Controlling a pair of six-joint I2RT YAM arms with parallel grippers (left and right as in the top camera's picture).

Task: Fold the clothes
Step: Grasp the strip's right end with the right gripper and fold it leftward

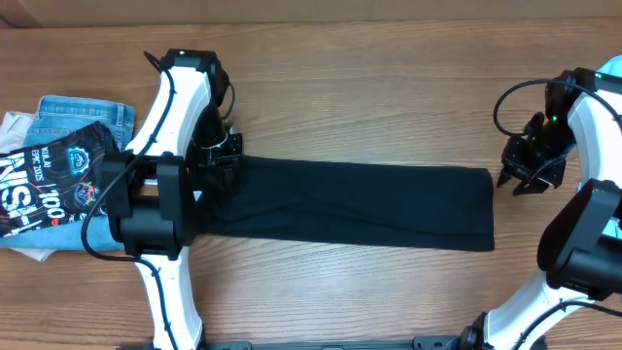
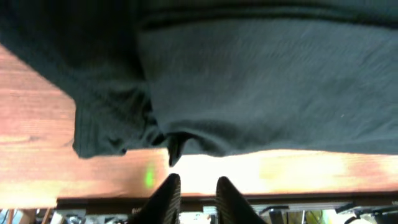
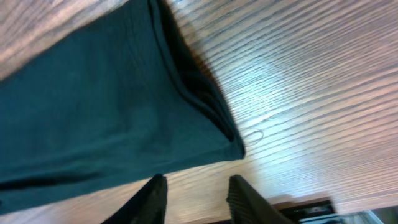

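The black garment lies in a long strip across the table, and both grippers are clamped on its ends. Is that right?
Not quite. The garment does lie in a long strip, but neither gripper holds it: the wrist views show the left gripper and right gripper open with nothing between the fingers.

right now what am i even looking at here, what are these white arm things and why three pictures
These are two robot arms at a wooden table, set to fold clothes. One picture is taken from above; the other two come from small cameras on each arm's wrist, so each shows its own fingers at the bottom edge.

A plain black garment lies flat in a long strip across the middle. The left gripper sits at one end of it, the right gripper just off the other end. Both sets of jaws stand apart with nothing between them, so nothing is held.

At the far left lies a pile of other clothes: a black printed shirt on light-blue fabric.
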